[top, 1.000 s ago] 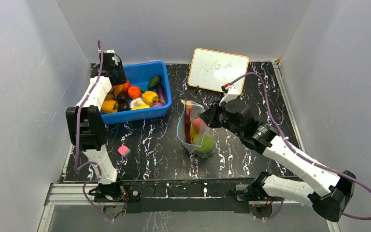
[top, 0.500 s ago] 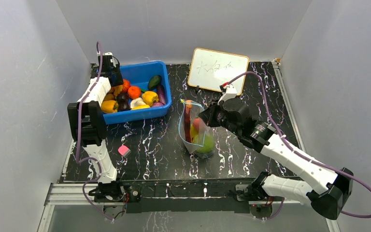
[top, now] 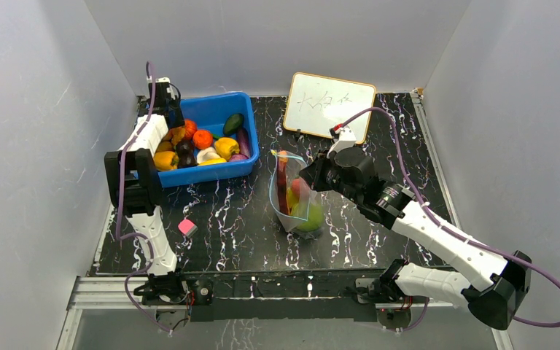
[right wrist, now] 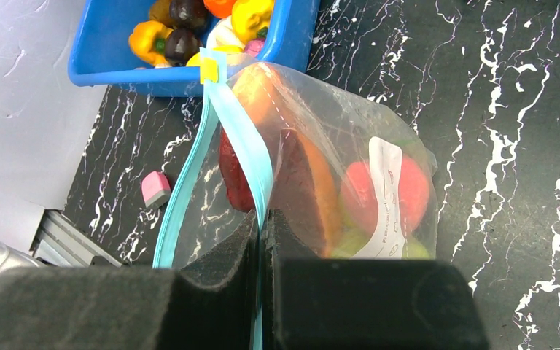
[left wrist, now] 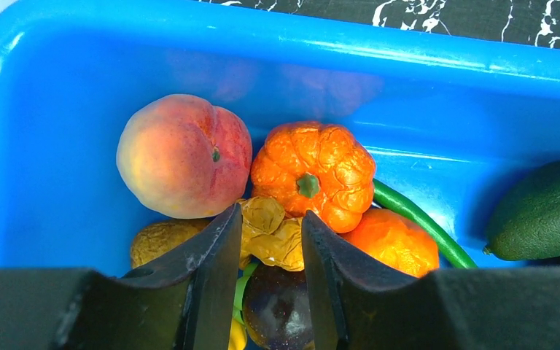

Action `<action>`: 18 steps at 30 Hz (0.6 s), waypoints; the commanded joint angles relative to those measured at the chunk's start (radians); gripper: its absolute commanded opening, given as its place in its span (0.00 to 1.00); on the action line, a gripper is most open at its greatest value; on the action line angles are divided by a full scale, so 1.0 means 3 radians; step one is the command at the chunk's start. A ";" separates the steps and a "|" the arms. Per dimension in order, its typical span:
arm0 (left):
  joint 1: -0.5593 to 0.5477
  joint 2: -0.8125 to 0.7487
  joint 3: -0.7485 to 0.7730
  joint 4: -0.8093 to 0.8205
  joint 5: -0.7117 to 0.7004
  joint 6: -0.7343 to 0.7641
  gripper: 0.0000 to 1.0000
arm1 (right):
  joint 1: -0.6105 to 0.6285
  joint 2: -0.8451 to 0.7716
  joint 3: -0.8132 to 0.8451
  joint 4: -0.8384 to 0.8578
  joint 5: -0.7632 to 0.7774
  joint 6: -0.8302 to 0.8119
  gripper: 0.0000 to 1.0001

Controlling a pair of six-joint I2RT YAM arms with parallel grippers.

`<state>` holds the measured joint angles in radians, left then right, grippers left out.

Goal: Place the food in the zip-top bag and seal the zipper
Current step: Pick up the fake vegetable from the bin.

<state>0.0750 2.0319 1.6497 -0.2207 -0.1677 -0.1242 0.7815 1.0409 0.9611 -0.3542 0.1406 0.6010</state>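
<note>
The clear zip-top bag (top: 297, 197) stands open mid-table and holds a green round fruit (top: 309, 217), a red piece and an orange-and-dark-red long slice (right wrist: 308, 182). My right gripper (right wrist: 262, 222) is shut on one side of the blue-teal zipper (right wrist: 242, 146) and holds the mouth up. My left gripper (left wrist: 268, 222) is open over the far-left corner of the blue bin (left wrist: 58, 44), its jaws either side of a crumpled tan-yellow piece (left wrist: 273, 232). A peach (left wrist: 184, 154), an orange pumpkin (left wrist: 312, 173) and a dark plum (left wrist: 277, 306) lie around it.
The blue bin (top: 251, 149) at the back left holds several more toy foods. A whiteboard (top: 329, 104) leans at the back. A small pink cube (top: 187, 227) lies at the front left. A dark green avocado (left wrist: 547, 211) lies in the bin at the right.
My left gripper has moved down and a little to the left over the bin's far-left corner. My right gripper has stayed almost still with the bag's zipper.
</note>
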 commanded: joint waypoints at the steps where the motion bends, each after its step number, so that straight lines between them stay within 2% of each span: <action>1: 0.0022 -0.0004 0.0063 0.0048 0.0037 -0.0007 0.35 | 0.0001 -0.0048 0.0206 0.0179 0.0071 -0.0070 0.00; 14: 0.0025 0.0188 0.0235 -0.0067 0.0001 0.0042 0.34 | -0.0001 -0.0010 0.0234 0.0193 0.0056 -0.0076 0.00; 18: 0.0021 0.0183 0.0223 -0.0060 0.0016 0.0036 0.28 | -0.0002 -0.0017 0.0217 0.0199 0.0058 -0.0076 0.00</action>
<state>0.0765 2.1067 1.6779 -0.2329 -0.1577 -0.1215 0.7815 1.0409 0.9726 -0.3565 0.1402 0.5949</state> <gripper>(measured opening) 0.311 0.009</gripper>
